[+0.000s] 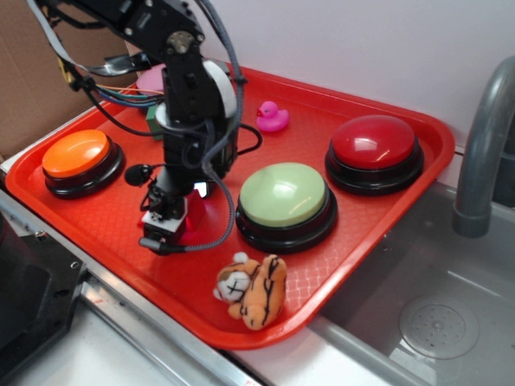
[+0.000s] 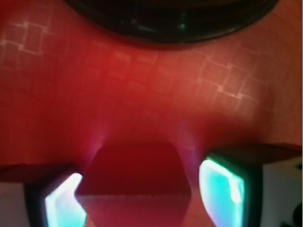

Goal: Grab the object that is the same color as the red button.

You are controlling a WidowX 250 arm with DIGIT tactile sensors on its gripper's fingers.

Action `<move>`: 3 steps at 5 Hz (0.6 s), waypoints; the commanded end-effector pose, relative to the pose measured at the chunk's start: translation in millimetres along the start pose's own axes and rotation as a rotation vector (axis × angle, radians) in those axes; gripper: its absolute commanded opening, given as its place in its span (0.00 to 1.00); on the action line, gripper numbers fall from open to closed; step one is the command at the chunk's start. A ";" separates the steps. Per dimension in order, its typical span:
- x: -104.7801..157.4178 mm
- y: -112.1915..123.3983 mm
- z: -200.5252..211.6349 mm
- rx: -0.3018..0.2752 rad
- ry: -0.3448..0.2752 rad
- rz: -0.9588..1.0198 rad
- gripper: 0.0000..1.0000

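Broadly, a red tray (image 1: 386, 241) fills the scene beside a grey sink (image 1: 434, 322). On it sit the red button (image 1: 374, 145) at the far right, a pale green button (image 1: 284, 195) in the middle and an orange button (image 1: 76, 154) at the left. The robot arm (image 1: 189, 88) reaches down between orange and green. A plush tiger (image 1: 253, 289) lies near the front edge; a pink duck (image 1: 272, 117) stands at the back. The gripper (image 2: 137, 191) is lowered to the tray, spread apart, fingers (image 2: 222, 187) flanking the small red wedge block (image 2: 135, 172) without visibly touching it, just before the green button's black base.
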State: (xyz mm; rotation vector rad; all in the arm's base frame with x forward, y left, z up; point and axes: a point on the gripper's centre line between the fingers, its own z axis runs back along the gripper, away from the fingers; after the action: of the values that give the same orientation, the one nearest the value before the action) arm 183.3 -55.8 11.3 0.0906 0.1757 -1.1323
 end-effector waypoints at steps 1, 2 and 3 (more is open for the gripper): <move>-19.3 -2.9 28.2 0.002 0.007 0.099 0.00; -38.4 -2.1 70.6 0.002 0.017 0.304 0.00; -56.2 -11.6 117.7 0.025 -0.023 0.563 0.00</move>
State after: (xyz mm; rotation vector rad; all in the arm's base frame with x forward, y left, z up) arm 164.7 -25.6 128.2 0.1331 0.1493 -0.5931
